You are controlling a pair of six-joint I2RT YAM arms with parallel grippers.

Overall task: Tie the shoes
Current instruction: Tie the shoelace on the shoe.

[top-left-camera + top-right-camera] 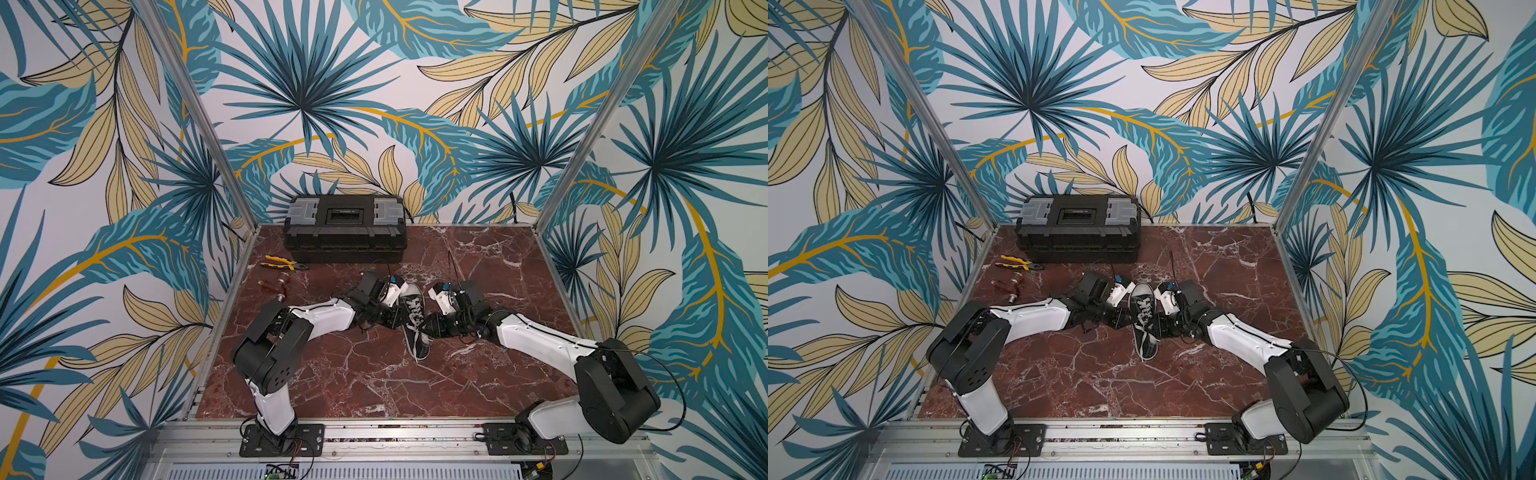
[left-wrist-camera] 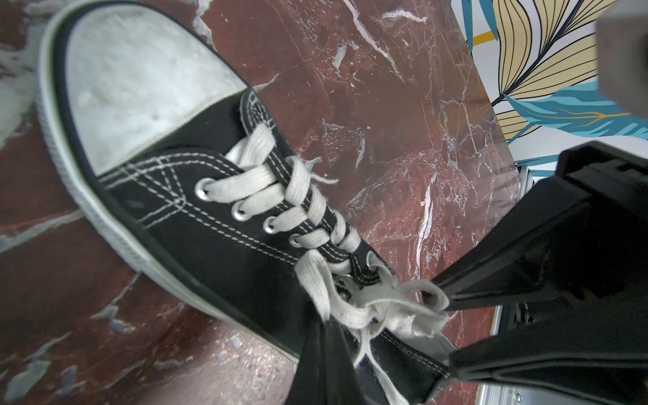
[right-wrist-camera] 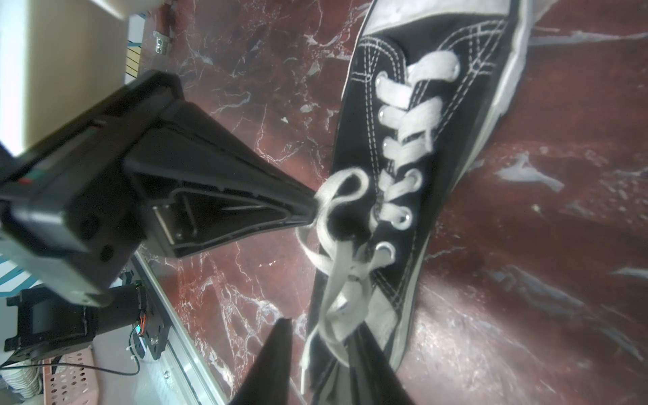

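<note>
Shoe: we see the black sneaker mid-surface, between both arms, toe toward the toolbox.
Left arm: our left pincer is clamped on a white lace loop.
Right arm: our right pincer stands narrowly parted, lace between its jaws.

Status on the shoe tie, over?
Left gripper shut on lace loop. Right gripper open beside it. Sneaker upright, no finished bow. Toolbox, pliers well clear.
</note>
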